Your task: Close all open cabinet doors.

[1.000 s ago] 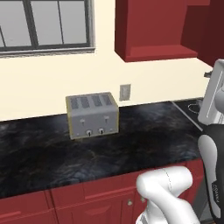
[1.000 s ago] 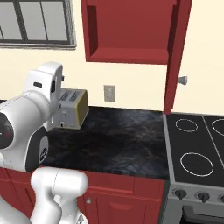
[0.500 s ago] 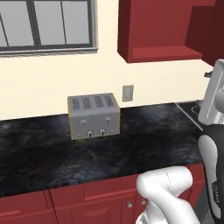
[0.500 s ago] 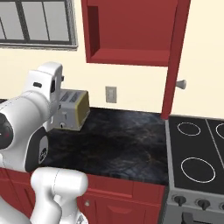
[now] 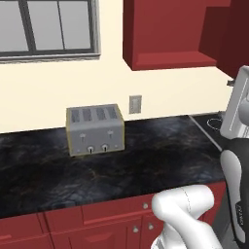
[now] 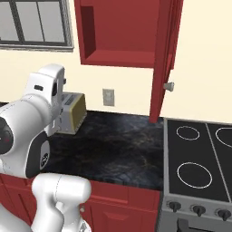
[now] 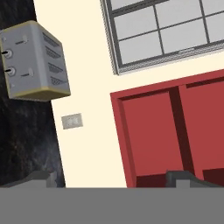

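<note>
One cabinet door (image 6: 164, 59) stands swung out, edge-on toward me, its round silver knob (image 6: 169, 86) facing right above the stove's left edge. Its open dark-red cabinet (image 6: 120, 34) hangs on the wall; the left base view shows the cabinet (image 5: 168, 34) at the top and the door (image 5: 236, 36) at the right edge. In the hand view, rolled sideways, the cabinet interior (image 7: 148, 135) lies just beyond my gripper (image 7: 113, 179). The gripper is open, holds nothing and is well short of the door.
A silver toaster (image 5: 95, 129) sits on the black counter (image 5: 121, 175) below a grey-framed window (image 5: 48, 26), and a wall outlet (image 5: 135, 104) is beside it. A stove (image 6: 199, 167) adjoins the counter on the right. My white arm (image 6: 31, 127) partly hides the toaster (image 6: 74, 111).
The whole picture has slid a little to the left in both base views, so the camera has moved right. The arm's pose and the open gripper look unchanged.
</note>
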Controlling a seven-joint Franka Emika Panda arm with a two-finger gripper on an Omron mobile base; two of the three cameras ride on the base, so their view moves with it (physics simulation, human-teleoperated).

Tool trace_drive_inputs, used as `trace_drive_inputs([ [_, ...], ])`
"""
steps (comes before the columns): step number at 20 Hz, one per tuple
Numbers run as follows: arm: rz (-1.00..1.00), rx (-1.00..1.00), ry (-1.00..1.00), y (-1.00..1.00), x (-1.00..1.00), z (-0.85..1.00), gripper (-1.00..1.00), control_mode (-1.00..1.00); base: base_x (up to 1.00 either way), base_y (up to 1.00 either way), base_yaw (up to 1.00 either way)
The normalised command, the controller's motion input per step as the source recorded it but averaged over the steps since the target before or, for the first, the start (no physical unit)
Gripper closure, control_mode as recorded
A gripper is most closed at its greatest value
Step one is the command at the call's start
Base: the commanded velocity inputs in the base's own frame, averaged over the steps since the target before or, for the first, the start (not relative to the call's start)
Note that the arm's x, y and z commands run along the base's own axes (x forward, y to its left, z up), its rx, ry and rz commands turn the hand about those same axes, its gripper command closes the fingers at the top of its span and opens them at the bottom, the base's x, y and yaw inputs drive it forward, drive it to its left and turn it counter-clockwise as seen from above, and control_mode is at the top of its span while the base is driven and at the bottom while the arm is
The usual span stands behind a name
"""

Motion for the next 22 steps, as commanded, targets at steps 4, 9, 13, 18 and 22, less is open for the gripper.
trace_drive_inputs([
  [4, 0.0, 0.0, 0.0, 0.0, 0.0, 0.0, -1.0, 1.0, 0.0, -0.35, 0.0],
  [9, 0.0, 0.0, 0.0, 0.0, 0.0, 0.0, -1.0, 1.0, 0.0, -0.19, 0.02],
  [13, 0.0, 0.0, 0.0, 0.0, 0.0, 0.0, -1.0, 1.0, 0.01, 0.0, 0.06],
  [18, 0.0, 0.0, 0.0, 0.0, 0.0, 0.0, -1.0, 1.0, 0.0, -0.08, 0.09],
  [22, 0.0, 0.0, 0.0, 0.0, 0.0, 0.0, -1.0, 1.0, 0.0, -0.16, 0.1],
])
